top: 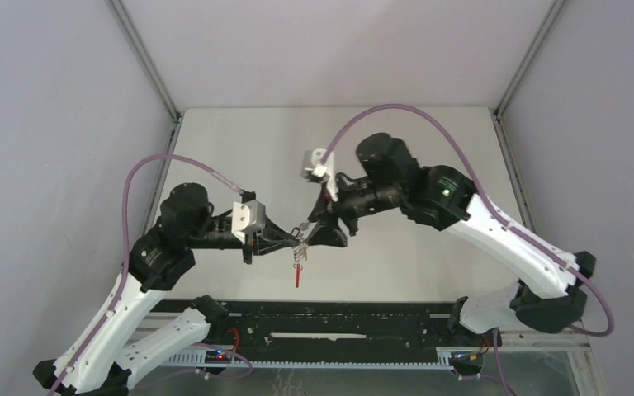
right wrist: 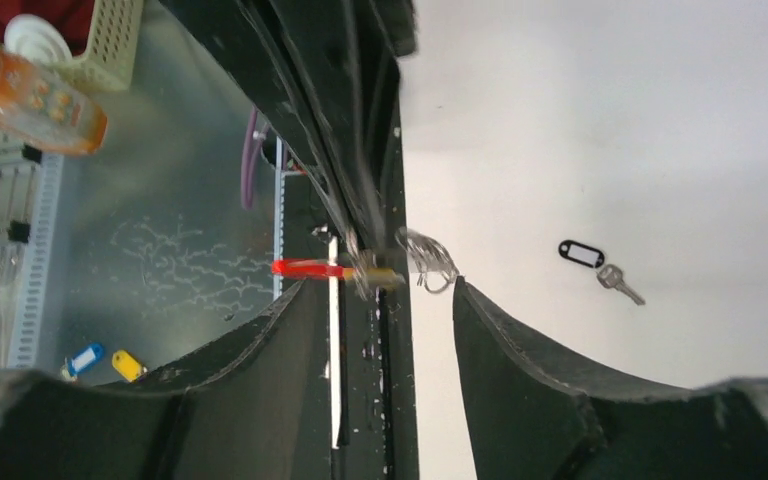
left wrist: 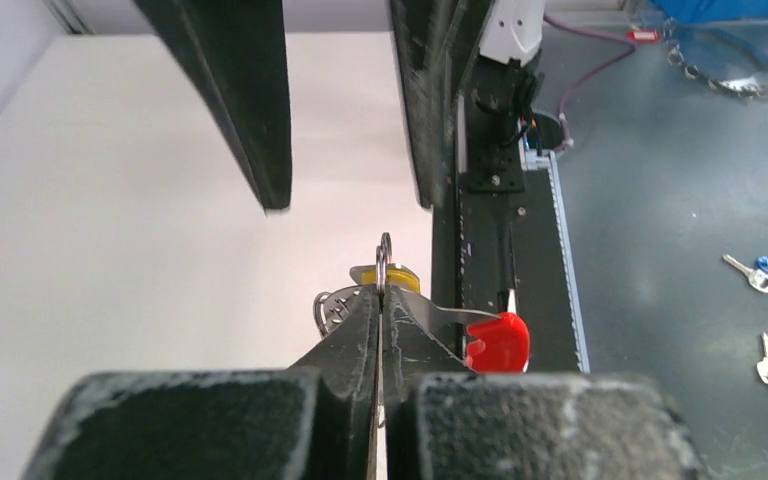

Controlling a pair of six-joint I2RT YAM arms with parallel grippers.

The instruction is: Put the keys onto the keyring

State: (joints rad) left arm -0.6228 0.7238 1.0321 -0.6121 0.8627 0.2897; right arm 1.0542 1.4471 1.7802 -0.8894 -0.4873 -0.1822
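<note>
Wire of red-banded keyring [left wrist: 498, 342] sits pinched in left tool [left wrist: 381, 300]; right tool [right wrist: 380, 290] gapes.

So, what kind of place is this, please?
Most likely a robotics lab test cell. A white table is boxed in by plain grey walls on metal framing, two robot arms are mounted on a black rail, and loose tagged keys lie on a grey surface beside it.
</note>
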